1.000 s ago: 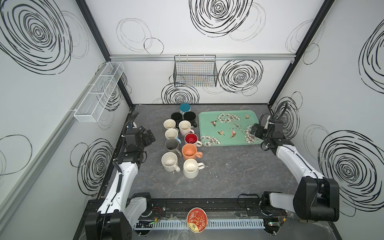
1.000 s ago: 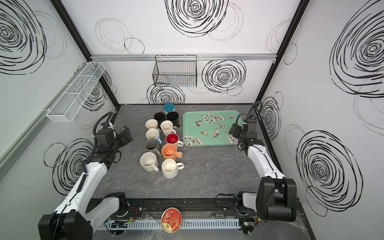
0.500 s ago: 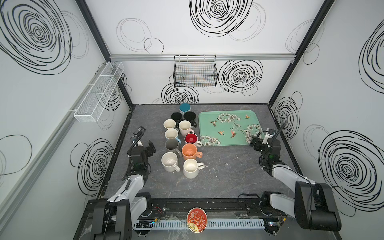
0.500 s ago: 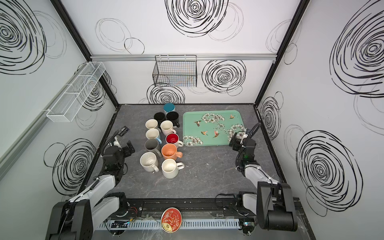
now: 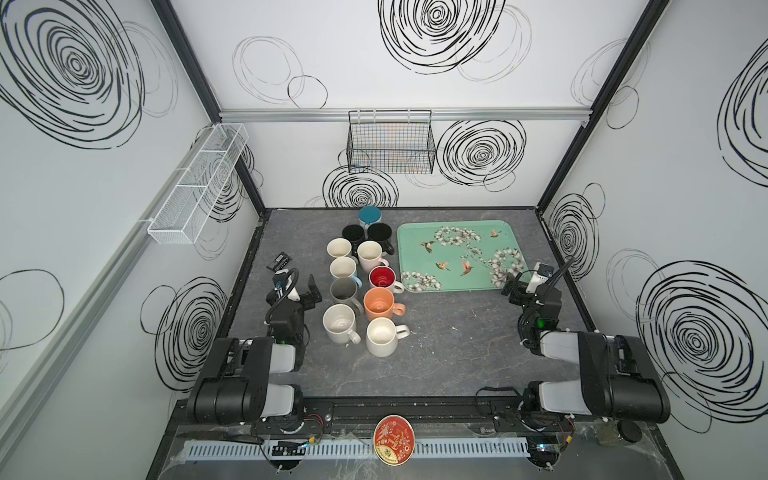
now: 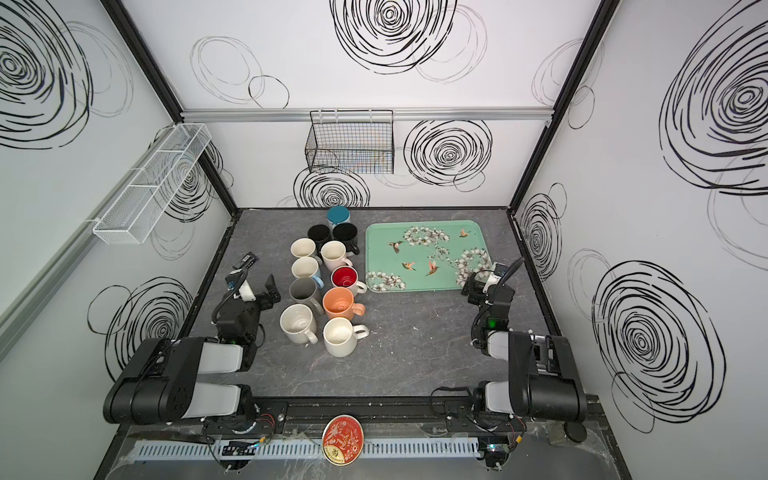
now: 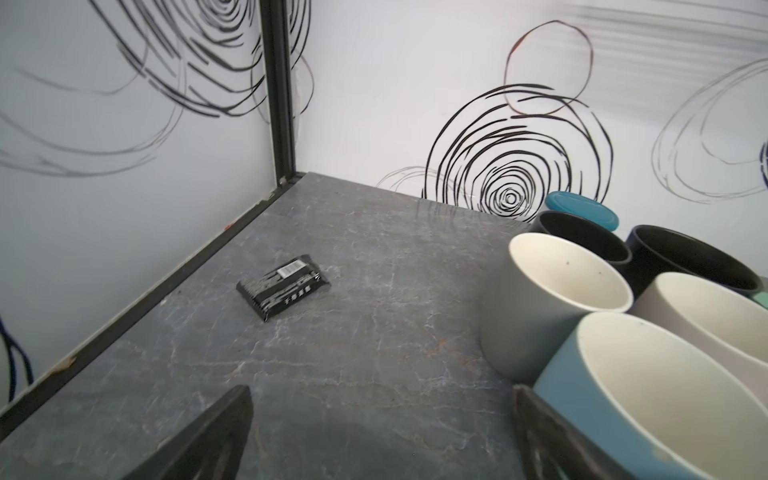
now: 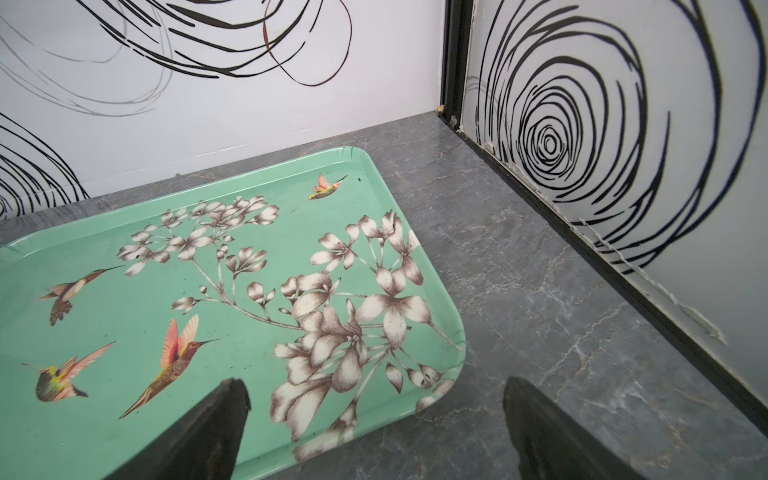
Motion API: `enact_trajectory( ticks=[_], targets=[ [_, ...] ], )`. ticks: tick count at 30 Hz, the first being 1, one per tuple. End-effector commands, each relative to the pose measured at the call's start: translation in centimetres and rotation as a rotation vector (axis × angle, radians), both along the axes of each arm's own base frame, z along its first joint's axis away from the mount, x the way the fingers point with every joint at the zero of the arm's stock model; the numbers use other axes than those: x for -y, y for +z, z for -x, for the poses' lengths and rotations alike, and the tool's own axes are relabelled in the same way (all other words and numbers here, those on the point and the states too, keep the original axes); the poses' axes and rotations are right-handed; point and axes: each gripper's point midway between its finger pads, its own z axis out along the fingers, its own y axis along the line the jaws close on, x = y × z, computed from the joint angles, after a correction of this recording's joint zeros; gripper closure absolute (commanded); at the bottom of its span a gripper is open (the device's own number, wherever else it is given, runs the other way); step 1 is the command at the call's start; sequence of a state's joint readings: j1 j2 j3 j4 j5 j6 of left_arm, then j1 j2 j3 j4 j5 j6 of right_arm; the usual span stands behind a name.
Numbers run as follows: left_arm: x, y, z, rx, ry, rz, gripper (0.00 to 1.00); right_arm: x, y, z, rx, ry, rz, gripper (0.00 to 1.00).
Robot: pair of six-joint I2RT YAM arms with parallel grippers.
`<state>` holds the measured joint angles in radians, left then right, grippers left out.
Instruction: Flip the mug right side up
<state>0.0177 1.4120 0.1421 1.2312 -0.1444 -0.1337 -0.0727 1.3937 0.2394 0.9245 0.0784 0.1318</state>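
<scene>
A teal mug [image 5: 369, 216] stands upside down at the back of the cluster, flat base up; the left wrist view shows its base [image 7: 582, 212] behind two black mugs [image 7: 582, 239]. In both top views my left gripper [image 5: 293, 289] [image 6: 251, 289] is low over the table left of the mug rows, open and empty. My right gripper [image 5: 521, 286] [image 6: 482, 286] hovers open and empty at the near right corner of the green tray [image 5: 415, 257]. Wrist views show bare table between the left fingers [image 7: 216, 436] and the tray's edge between the right fingers [image 8: 208, 428].
Several upright mugs stand in two rows: cream [image 5: 339, 249], light blue [image 5: 343, 268], grey [image 5: 344, 289], red [image 5: 382, 277], orange [image 5: 379, 302], white [image 5: 381, 336]. A black packet [image 5: 280, 262] lies near the left wall. A wire basket [image 5: 390, 143] hangs on the back wall.
Both arms have drawn back toward the front rail and folded down. Both grippers stayed open and empty, and no mug has moved.
</scene>
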Motion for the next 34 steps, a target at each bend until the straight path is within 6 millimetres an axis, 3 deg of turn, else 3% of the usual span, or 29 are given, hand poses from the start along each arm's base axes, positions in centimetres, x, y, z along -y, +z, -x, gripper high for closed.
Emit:
enact_trajectory(
  ticks=[1, 11, 34],
  targets=[
    [1.2, 2.0, -0.9, 0.090, -0.001, -0.108, 0.01, -0.6, 1.4, -1.0, 0.076, 0.045, 0.011, 0.00],
    [0.9, 1.6, -1.4, 0.050, 0.041, -0.119, 0.01, -0.9, 0.6, -2.0, 0.006, 0.021, 0.051, 0.00],
    [0.9, 1.7, -1.5, 0.051, 0.046, -0.123, 0.01, -1.0, 0.7, -2.0, 0.009, 0.022, 0.054, 0.00]
  ],
)
